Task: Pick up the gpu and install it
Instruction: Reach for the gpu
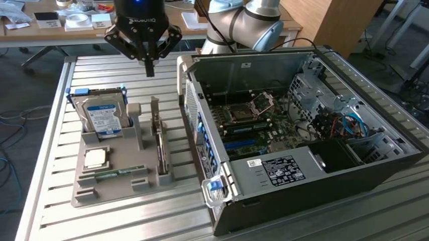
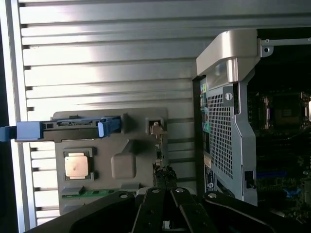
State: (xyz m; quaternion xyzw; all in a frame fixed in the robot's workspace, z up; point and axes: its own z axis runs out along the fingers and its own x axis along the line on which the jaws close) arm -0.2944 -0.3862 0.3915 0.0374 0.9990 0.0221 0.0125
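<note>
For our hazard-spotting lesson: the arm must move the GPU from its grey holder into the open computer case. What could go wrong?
The pincer is shut; lowered so, it might strike the thin top edge of the gpu.
The grey post stands close beside the gpu; a skewed approach could hit it.
The computer case wall rises close by; a low carry could clip it.

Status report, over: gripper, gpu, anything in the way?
Gripper shut, empty, hovering above table, apart from gpu. Gpu standing on edge in gray holder, beside open case. Nothing over the card.
</note>
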